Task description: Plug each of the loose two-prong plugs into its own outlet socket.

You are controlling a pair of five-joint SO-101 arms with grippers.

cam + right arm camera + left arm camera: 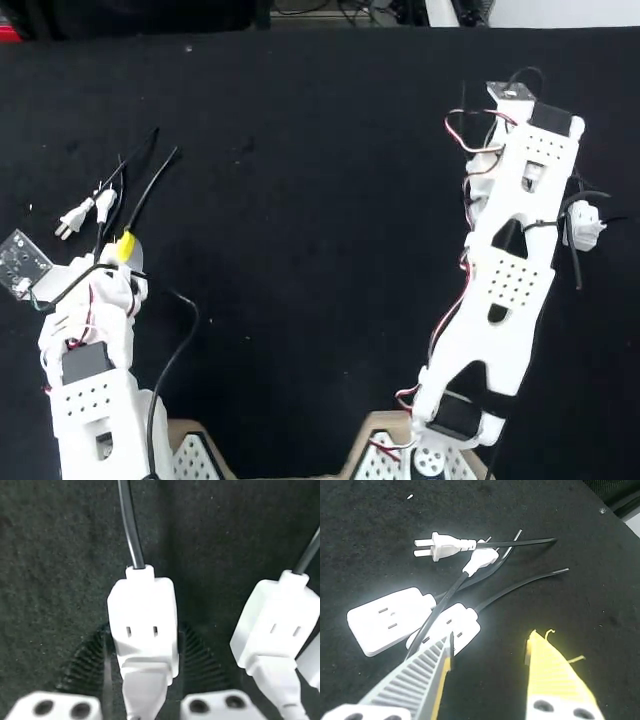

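Two loose white two-prong plugs point(442, 546) point(480, 560) lie on the black cloth just past two white outlet sockets point(387, 620) point(451, 626). My left gripper point(490, 640) hangs open above the nearer socket, with nothing between its grey and yellow fingers. From above, the same plugs point(75, 218) point(105, 203) lie ahead of the left gripper point(125, 248). My right gripper point(144, 627) is closed on a white socket point(142, 612) with a plug point(145, 682) seated in it. A narrow gap shows beside the plug. A second socket point(277, 625) beside it also carries a plug point(277, 680).
Black cords point(520, 542) trail from the plugs and sockets across the cloth. A small grey perforated plate point(20, 262) lies at the left edge. A white socket block point(582, 225) sits beside the right arm point(510, 270). The wide middle of the black table point(320, 220) is bare.
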